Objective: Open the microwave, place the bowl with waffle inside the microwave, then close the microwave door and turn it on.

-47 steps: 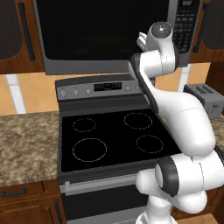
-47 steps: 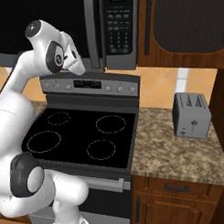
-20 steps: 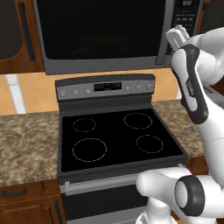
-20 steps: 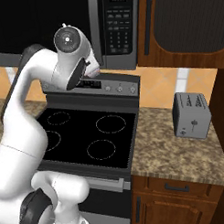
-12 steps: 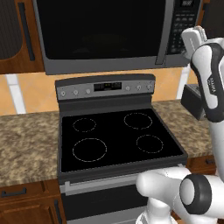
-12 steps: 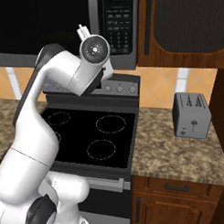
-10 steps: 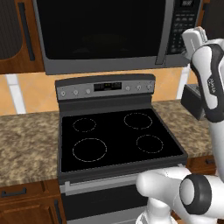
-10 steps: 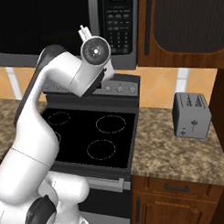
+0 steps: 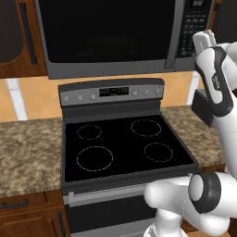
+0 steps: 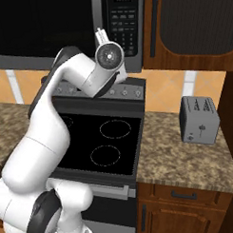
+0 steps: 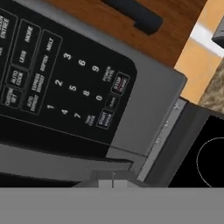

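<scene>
The microwave hangs above the stove. Its door is closed, and the grey handle bar stands upright at the door's right edge. The black keypad panel is close in front of the hand camera, seen rolled sideways. My gripper is shut with nothing in it, its tips together just off the microwave's lower front edge below the keypad. In the base views my arm's end is raised in front of the keypad. The bowl and the waffle are out of view.
A black-topped stove with a grey control strip sits directly below the microwave. A small grey toaster stands on the granite counter to the right. Dark wooden cabinets flank the microwave.
Over the last second my arm has swung right, from in front of the door's right edge to the keypad side. In the last half second it has hardly moved. The gripper stays shut.
</scene>
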You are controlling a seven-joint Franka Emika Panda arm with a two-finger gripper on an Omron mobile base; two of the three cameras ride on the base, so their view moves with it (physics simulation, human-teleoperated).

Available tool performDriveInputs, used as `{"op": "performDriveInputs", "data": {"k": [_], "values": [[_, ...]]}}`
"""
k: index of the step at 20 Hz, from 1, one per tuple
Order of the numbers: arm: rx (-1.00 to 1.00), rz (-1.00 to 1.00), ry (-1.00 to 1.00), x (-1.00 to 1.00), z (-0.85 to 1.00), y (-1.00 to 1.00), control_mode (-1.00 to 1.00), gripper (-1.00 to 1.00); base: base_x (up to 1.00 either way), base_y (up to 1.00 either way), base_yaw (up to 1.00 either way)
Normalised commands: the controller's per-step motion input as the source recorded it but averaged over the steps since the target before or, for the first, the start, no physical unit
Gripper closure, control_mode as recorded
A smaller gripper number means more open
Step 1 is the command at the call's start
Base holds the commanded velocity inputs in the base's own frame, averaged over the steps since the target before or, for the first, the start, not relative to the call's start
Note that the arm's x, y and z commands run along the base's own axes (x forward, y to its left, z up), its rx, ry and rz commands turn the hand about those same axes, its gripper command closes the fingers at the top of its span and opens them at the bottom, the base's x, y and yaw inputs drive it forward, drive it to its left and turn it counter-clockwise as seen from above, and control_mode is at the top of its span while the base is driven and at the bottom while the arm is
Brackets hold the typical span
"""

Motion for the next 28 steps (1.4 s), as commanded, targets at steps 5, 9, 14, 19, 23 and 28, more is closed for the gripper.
{"op": "performDriveInputs", "data": {"k": [5,9,14,19,23,28], "values": [[0.05,0.01,-0.01,0.74,-0.01,-0.06,-1.0,1.0,0.0,0.0,0.0],[0.04,0.03,-0.02,0.7,-0.05,-0.15,-1.0,1.0,0.0,0.0,0.0],[0.04,0.03,-0.04,0.67,-0.19,-0.29,-1.0,1.0,0.0,0.0,0.0],[-0.03,0.01,-0.05,0.98,-0.76,0.0,-1.0,1.0,0.0,0.0,0.0],[-0.11,0.0,0.0,0.99,-0.93,0.08,-1.0,1.0,0.0,0.0,0.0],[-0.19,-0.01,-0.12,0.15,-0.56,0.61,-1.0,1.0,0.0,0.0,0.0]]}}
